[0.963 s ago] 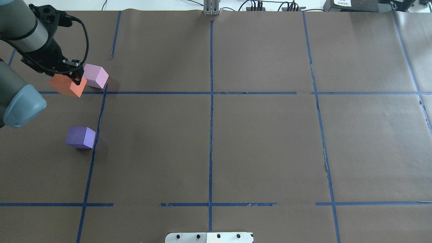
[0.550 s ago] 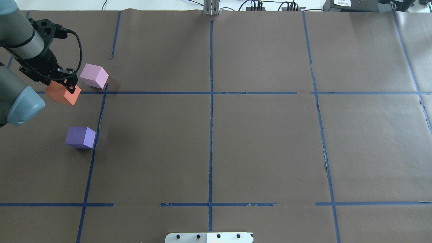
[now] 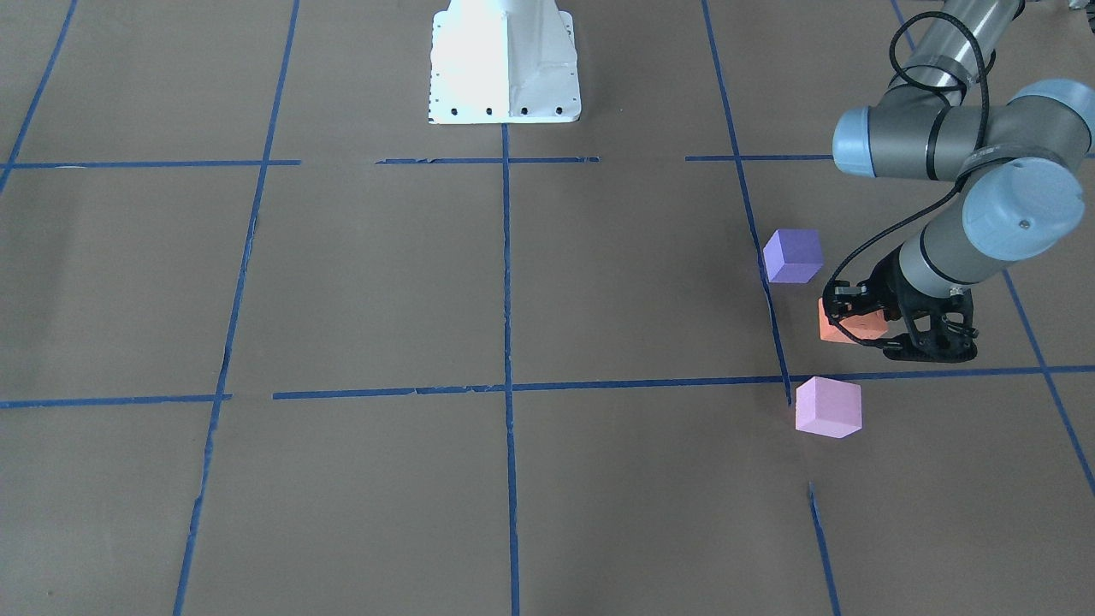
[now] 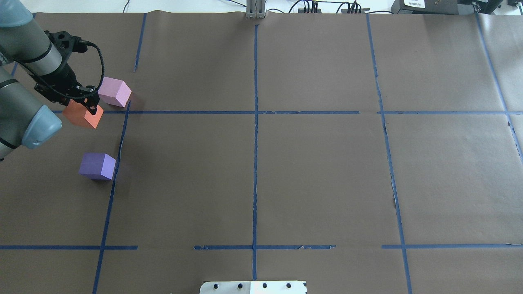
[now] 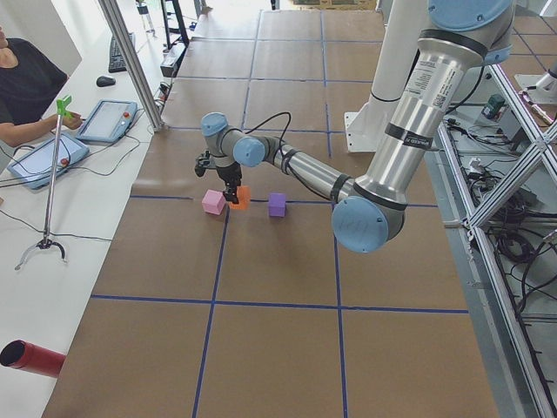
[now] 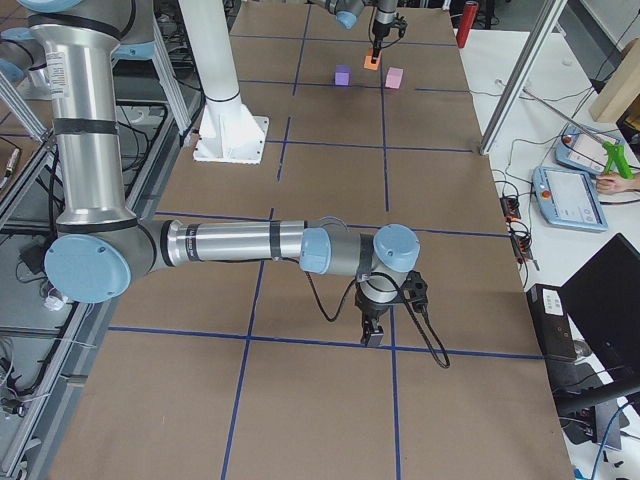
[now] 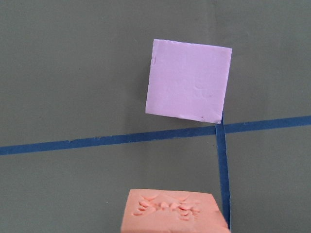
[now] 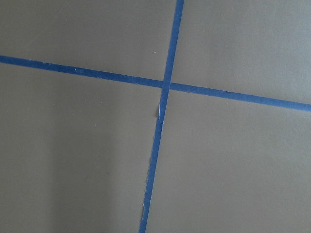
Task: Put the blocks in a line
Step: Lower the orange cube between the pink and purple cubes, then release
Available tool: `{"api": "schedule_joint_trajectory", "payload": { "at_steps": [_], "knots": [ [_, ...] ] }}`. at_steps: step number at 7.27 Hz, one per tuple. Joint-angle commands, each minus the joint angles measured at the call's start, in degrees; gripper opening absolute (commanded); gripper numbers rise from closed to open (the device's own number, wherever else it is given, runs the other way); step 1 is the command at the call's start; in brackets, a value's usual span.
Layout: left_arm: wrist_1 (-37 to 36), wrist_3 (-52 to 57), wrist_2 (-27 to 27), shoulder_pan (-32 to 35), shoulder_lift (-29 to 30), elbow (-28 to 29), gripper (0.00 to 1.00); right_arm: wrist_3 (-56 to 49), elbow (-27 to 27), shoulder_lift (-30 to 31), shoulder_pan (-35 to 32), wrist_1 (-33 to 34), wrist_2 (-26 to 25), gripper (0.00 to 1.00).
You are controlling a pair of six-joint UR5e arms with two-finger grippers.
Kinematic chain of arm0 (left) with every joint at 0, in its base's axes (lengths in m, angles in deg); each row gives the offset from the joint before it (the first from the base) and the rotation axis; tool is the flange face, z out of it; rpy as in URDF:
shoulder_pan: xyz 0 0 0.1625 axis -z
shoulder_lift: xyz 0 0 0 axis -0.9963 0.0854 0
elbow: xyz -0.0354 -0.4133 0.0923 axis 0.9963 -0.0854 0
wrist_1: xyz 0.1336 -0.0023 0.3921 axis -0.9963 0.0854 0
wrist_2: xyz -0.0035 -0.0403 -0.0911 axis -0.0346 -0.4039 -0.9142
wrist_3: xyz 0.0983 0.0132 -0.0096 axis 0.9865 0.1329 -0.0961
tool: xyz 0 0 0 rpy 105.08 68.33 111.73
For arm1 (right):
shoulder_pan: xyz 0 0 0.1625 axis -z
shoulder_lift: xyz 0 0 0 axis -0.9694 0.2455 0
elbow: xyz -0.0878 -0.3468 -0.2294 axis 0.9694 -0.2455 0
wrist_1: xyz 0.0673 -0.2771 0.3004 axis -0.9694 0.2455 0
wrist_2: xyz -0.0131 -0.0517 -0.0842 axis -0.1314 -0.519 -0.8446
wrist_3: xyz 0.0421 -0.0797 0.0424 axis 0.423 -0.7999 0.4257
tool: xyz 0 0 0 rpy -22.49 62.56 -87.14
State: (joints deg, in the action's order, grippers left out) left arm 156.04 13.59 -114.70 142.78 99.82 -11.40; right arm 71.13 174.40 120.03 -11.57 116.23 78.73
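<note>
Overhead exterior view: closest to me, the white base plate (image 4: 253, 287) sits at the near edge of the desk (image 4: 318, 171). Brown paper gridded with blue tape lines (image 4: 255, 163) covers the surface. Toward the left edge lies the violet block (image 4: 97, 166). Farther on, my left fingers (image 4: 92, 107) are closed round the orange block (image 4: 81, 115), near the pink block (image 4: 115, 92) but apart from it. My right fingers (image 6: 372, 335) hang over a tape crossing toward the right edge; I cannot tell how far apart they are. Cables (image 4: 310, 6) run beyond the far edge.

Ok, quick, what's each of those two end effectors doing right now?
Left end effector: closed, holding the orange block.
Right end effector: hanging empty; how far open it is cannot be told from these views.
</note>
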Motion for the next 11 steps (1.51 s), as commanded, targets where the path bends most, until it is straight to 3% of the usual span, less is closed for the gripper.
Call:
{"api": "schedule_joint_trajectory", "payload": {
  "at_steps": [1,3,11],
  "knots": [
    [0.4,-1.4,-0.4,-0.6,0.5,1.1,0.04,0.0,0.0,0.0,0.0,0.0,0.0,1.0],
    [5.7,-4.3,-0.4,-1.1,0.5,3.7,0.04,-0.1,-0.1,0.0,0.0,0.0,0.0,1.0],
    [9.1,-7.1,-0.4,-3.4,0.4,6.2,0.05,-0.1,-0.1,0.0,0.0,0.0,0.0,1.0]
  ]
}}
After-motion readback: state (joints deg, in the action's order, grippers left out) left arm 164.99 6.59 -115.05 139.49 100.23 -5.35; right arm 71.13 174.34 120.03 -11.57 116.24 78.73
